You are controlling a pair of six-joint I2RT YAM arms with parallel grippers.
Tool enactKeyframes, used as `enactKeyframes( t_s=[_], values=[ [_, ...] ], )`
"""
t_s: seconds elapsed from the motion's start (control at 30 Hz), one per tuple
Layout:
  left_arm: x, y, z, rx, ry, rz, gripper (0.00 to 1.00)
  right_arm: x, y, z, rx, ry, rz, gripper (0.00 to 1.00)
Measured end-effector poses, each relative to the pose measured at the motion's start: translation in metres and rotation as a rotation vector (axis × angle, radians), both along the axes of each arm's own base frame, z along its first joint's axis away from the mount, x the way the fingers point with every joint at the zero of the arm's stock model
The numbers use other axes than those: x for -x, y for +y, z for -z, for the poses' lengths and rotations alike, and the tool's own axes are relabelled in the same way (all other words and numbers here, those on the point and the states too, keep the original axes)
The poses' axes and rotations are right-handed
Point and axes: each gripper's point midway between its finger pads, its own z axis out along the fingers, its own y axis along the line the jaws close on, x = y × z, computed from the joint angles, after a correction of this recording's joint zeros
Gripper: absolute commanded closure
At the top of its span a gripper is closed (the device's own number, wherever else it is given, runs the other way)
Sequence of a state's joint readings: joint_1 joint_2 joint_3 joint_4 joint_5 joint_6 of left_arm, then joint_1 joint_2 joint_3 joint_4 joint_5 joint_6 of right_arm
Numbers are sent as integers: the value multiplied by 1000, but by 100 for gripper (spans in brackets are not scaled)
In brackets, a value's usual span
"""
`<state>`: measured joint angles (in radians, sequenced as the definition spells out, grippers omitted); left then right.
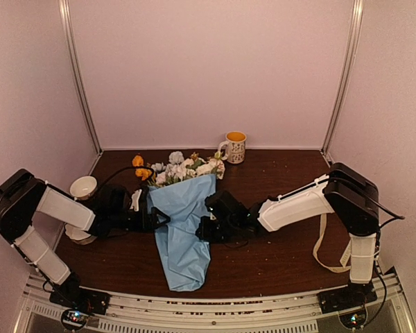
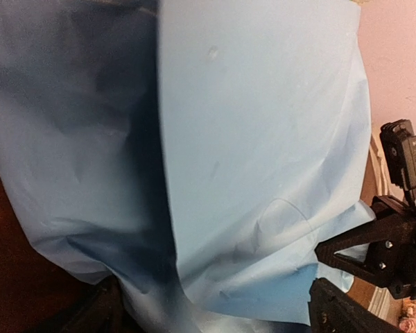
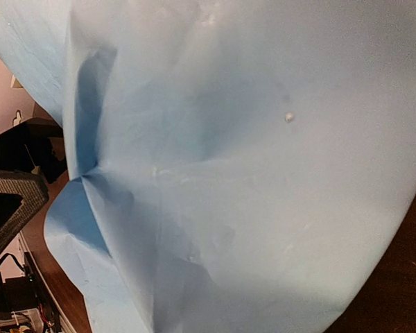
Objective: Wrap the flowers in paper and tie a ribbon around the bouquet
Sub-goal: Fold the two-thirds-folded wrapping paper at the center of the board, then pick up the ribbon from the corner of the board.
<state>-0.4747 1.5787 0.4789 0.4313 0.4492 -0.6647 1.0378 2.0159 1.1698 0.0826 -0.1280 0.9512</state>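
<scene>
Bouquet [image 1: 184,229], a blue tissue-paper cone with white, pink and orange flower heads [image 1: 184,166] at its wide end, lay flat mid-worktop [image 1: 277,257]. Its long axis ran near-to-far, with the heads far and the narrow tail toward the arm bases.

- **Left end effector** [image 1: 158,219] sat against the cone's left flank. Its jaws looked spread, with nothing gripped.
- **Right end effector** [image 1: 206,227] sat against the right flank, directly opposite. It was closed, and in the right wrist view the paper [image 3: 263,173] hid its fingers, so it read as pinching the wrap's edge.
- **Both** met the cone about mid-length, square to its axis.

The flat beige fabric ribbon [image 1: 317,239] was not on the bouquet. It hung well to the right, beside the right arm's upper link, looping down near the worktop's right edge.

Key relation: the ribbon lay right of both end effectors. The right arm was far nearer, but it was the one holding the wrap shut. The left was free, yet had the whole cone between it and the ribbon.

Judgement: wrapping looked roughly done and tying had not started. The next step probably calls for the left to take over the pinch so the right can fetch the ribbon. The risk is the paper springing open in the swap.
</scene>
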Motion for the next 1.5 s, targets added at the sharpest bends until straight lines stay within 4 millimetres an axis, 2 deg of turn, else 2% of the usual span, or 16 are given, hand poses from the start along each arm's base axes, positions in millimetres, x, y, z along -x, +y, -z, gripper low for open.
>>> enactKeyframes(
  t_s=[0.1, 0.23, 0.33, 0.37, 0.53, 0.67, 0.77, 0.83, 0.9, 1.0, 1.1, 1.2, 1.27, 1.37, 1.43, 1.5],
  values=[
    [2, -4, 1, 43, 13, 4, 25, 1, 1, 0, 4, -2, 2, 100],
    [4, -9, 7, 67, 50, 0, 62, 4, 1, 0, 17, -1, 0, 100],
    [9, -12, 14, 60, 85, 0, 96, 8, 3, 0, 26, 3, -8, 100],
    [10, -12, 16, 58, 89, 3, 100, 9, 2, 1, 30, 4, -10, 100],
    [14, -15, 15, 70, 98, 17, 100, 12, 1, -2, 43, 2, -15, 100],
    [16, -17, 15, 71, 102, 25, 100, 12, -5, -3, 71, -7, -12, 77],
    [18, -15, 16, 53, 104, 25, 100, 11, -23, -15, 126, -34, 13, 66],
    [18, -13, 16, 36, 99, 25, 100, 11, -49, -34, 157, -63, 52, 64],
    [19, -12, 15, 19, 93, 29, 100, 6, -85, -53, 182, -86, 117, 56],
    [20, -10, 15, 1, 84, 35, 100, -8, -162, -70, 239, -95, 296, 31],
    [19, -9, 17, -18, 82, 41, 100, -10, -249, -50, 356, -41, 484, 11],
    [19, -9, 16, -26, 77, 46, 100, 15, -322, -11, 512, 64, 611, 1],
    [20, -9, 16, -30, 75, 49, 100, 38, -353, 7, 595, 126, 646, 3],
    [20, -9, 17, -37, 73, 52, 100, 55, -370, 15, 603, 162, 675, 7],
    [20, -8, 17, -39, 71, 53, 100, 59, -371, 20, 581, 184, 683, 20],
    [20, -9, 17, -39, 70, 54, 100, 59, -372, 23, 566, 197, 696, 39]
  ],
)
